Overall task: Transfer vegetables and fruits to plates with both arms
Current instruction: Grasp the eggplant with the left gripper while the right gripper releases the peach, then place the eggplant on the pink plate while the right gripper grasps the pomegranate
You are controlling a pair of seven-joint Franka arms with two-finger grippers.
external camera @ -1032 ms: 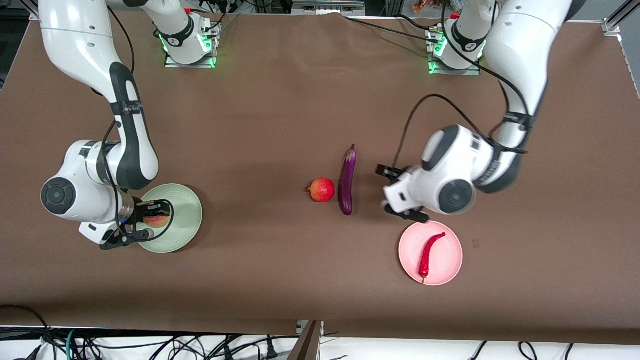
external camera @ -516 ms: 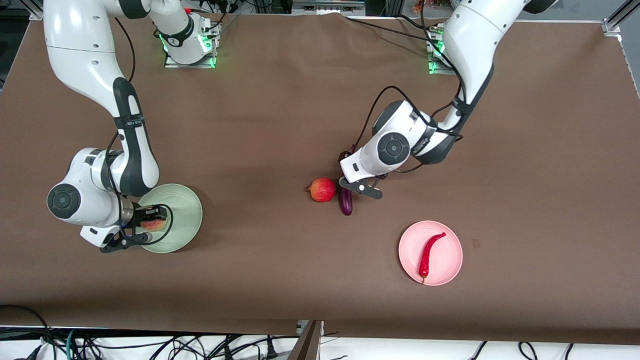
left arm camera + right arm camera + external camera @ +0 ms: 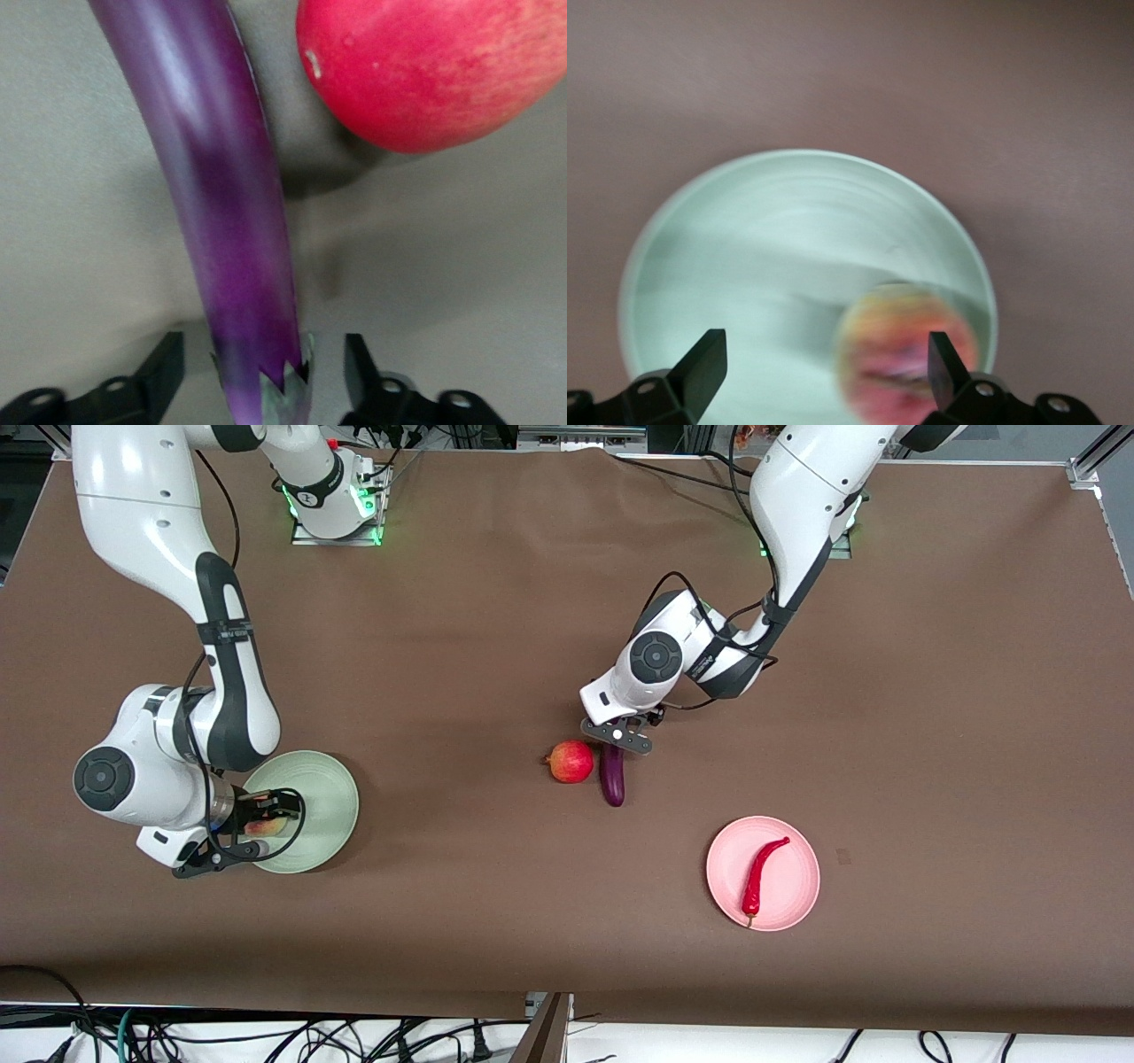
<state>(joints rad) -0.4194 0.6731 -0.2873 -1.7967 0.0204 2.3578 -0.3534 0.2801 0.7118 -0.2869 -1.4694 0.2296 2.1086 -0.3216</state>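
Observation:
The purple eggplant (image 3: 612, 778) lies mid-table beside the red pomegranate-like fruit (image 3: 570, 762). My left gripper (image 3: 614, 733) is low over the eggplant's stem end and hides it in the front view. In the left wrist view the eggplant (image 3: 221, 195) runs between my open fingers (image 3: 164, 367), the left gripper (image 3: 263, 372) astride its stem cap, with the fruit (image 3: 434, 62) beside it. The peach (image 3: 265, 828) lies on the pale green plate (image 3: 323, 797). My right gripper (image 3: 262, 817) is open above the peach (image 3: 908, 354), which is close to one finger (image 3: 943, 359). The chili (image 3: 760, 875) lies on the pink plate (image 3: 796, 890).
The brown cloth covers the table. The two arm bases (image 3: 335, 500) stand along the table's edge farthest from the front camera. Cables hang below the edge nearest that camera.
My left arm has swung from beside the pink plate to over the eggplant's stem end. My right gripper and the peach have shifted slightly toward the green plate's rim.

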